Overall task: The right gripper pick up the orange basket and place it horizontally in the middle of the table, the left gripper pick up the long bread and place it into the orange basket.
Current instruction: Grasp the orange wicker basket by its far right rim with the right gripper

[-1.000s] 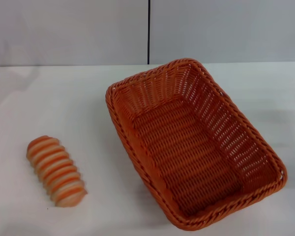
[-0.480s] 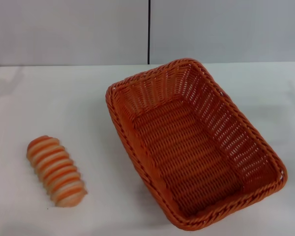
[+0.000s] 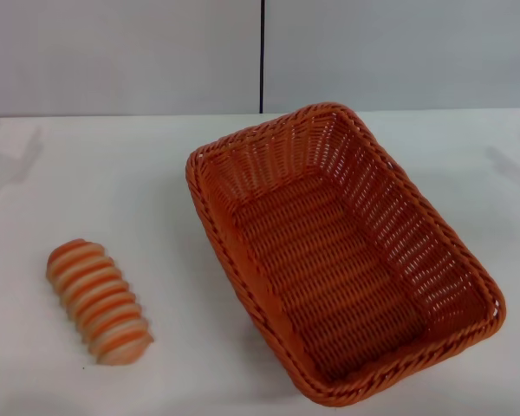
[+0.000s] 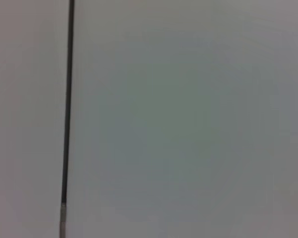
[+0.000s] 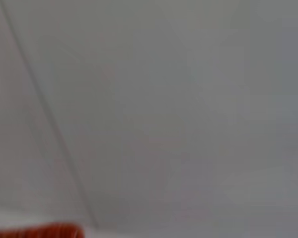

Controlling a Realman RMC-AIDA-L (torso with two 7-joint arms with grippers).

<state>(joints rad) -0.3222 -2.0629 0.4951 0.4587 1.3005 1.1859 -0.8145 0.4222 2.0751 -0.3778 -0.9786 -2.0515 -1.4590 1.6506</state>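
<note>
The orange basket (image 3: 347, 251) lies empty on the white table (image 3: 156, 191), right of centre in the head view, its long side running diagonally from back left to front right. A sliver of its orange rim (image 5: 37, 230) shows in the right wrist view. The long bread (image 3: 99, 302), striped orange and cream, rests on the table at the front left, well apart from the basket. Neither gripper shows in any view; only faint shadows fall on the table at the far left and far right edges.
A grey wall (image 3: 399, 52) with a dark vertical seam (image 3: 263, 56) stands behind the table. The left wrist view holds only that wall and the seam (image 4: 67, 109). Bare tabletop lies between the bread and the basket.
A dark bit at the head view's top left edge has gone from sight. Shadows on the table's left and right edges have shifted. Basket and bread have not moved.
</note>
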